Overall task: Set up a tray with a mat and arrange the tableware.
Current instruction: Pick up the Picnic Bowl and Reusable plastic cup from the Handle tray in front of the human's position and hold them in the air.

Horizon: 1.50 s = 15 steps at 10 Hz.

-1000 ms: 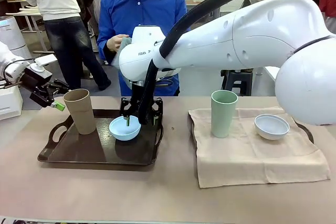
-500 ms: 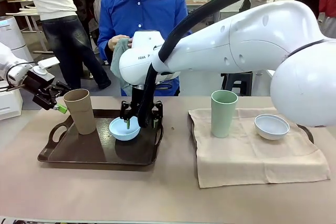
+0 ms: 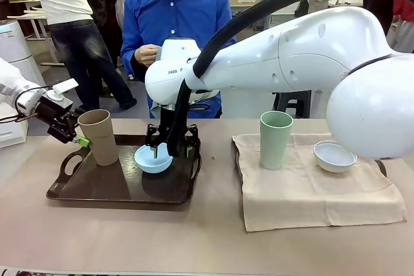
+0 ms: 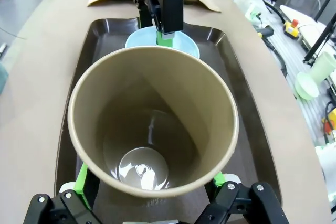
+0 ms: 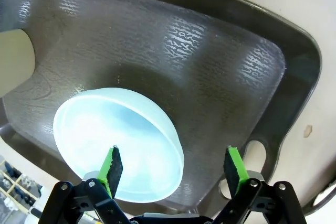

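At the left end of the dark brown plastic tray with cut-out handles (image 3: 116, 196), the left gripper (image 3: 76, 135) reaches in above the tray's left handle. Its black fingers with green pads are spread wide to either side of the tall tan handleless tumbler (image 3: 98, 137). Whether the pads press the tumbler's wall I cannot tell. The tan tumbler stands upright and empty in the tray's left far corner. Just right of it, near the middle of the tray's far edge, sits the small round light blue bowl (image 3: 154, 158), upright and empty. The right gripper (image 3: 172, 147) comes down on it from above with its claw wide. One green-padded finger hangs inside the bowl and the other outside it, over the tray floor toward the tray's right handle slot, so the bowl's rim lies between them, not clamped. Above the tray, the white wrist of the right arm (image 3: 272, 56) carries the dark letters "FRA"; the rest of the word is hidden behind a black hose (image 3: 184, 105). A person in a blue shirt (image 3: 174, 11) stands beyond the tray's far edge. Right of the tray and apart from it, a beige cloth mat (image 3: 317, 192) lies over a second dark tray on the tan table (image 3: 194, 244). The tall pale green handleless tumbler (image 3: 276, 139) stands upright on the part of the mat nearest the tray. The small round white bowl (image 3: 334, 156) rests on the mat farther right from the tray.
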Each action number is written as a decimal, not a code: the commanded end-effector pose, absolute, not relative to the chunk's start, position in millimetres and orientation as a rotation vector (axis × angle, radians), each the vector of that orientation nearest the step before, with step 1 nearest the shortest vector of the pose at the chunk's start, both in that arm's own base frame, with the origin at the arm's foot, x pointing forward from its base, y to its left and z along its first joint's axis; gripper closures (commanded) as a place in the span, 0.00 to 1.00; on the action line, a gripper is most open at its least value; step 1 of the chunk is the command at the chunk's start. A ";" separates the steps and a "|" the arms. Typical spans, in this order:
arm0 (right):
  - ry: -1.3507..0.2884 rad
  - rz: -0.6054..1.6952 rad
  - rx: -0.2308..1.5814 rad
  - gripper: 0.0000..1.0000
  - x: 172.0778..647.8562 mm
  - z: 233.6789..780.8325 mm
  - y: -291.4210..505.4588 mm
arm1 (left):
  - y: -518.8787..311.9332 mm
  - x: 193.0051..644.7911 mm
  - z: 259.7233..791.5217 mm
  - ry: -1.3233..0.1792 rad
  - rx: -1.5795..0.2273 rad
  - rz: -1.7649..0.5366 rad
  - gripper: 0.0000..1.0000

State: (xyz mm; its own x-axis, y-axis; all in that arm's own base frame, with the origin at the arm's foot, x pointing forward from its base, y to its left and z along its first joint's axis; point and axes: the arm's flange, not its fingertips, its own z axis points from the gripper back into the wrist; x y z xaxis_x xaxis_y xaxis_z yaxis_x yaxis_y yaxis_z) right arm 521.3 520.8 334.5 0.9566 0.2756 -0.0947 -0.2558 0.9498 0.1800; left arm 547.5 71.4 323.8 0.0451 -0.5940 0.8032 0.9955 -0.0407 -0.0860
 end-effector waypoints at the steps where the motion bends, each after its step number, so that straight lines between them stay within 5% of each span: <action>1: 0.114 0.278 0.168 0.00 527.9 331.7 530.4 | 63.6 549.7 315.5 -0.703 -0.811 -1.482 0.00; 5: 0.115 0.296 0.190 0.00 529.6 322.7 536.1 | 53.3 552.1 305.5 -0.690 -0.849 -1.513 0.00; 6: 0.108 0.310 0.199 0.33 530.0 321.9 536.5 | 51.4 552.7 303.9 -0.690 -0.848 -1.513 0.00; 7: 0.115 0.318 0.193 0.59 528.6 321.5 537.0 | 51.1 551.8 303.2 -0.693 -0.841 -1.528 0.56; 8: 0.113 0.322 0.194 0.92 527.5 322.0 537.7 | 52.8 550.7 303.9 -0.703 -0.842 -1.525 0.57; 9: 0.109 0.326 0.192 1.00 525.7 322.7 538.6 | 53.9 549.6 304.1 -0.703 -0.839 -1.525 1.00; 11: 0.098 0.328 0.184 1.00 522.5 325.6 540.3 | 46.4 549.7 304.7 -0.701 -0.845 -1.514 1.00; 12: 0.088 0.327 0.174 0.97 520.0 328.3 541.0 | 47.0 549.9 305.3 -0.696 -0.845 -1.512 0.72; 13: 0.075 0.321 0.160 1.00 517.0 332.9 539.9 | 47.5 550.2 304.9 -0.691 -0.846 -1.510 0.73; 14: 0.066 0.316 0.151 1.00 514.2 338.4 537.6 | 48.6 550.4 305.3 -0.688 -0.846 -1.509 1.00; 15: 0.062 0.315 0.152 1.00 513.1 340.2 536.0 | 49.3 550.5 305.1 -0.685 -0.846 -1.505 0.73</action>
State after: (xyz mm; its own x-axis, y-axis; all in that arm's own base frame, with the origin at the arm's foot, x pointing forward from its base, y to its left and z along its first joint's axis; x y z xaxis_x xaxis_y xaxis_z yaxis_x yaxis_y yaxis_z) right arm 516.1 538.2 339.5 0.9440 0.3252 -0.0563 -0.3095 0.9315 0.1912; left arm 550.8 49.9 305.1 -0.0097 -0.5736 0.8191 0.9915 -0.1119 -0.0666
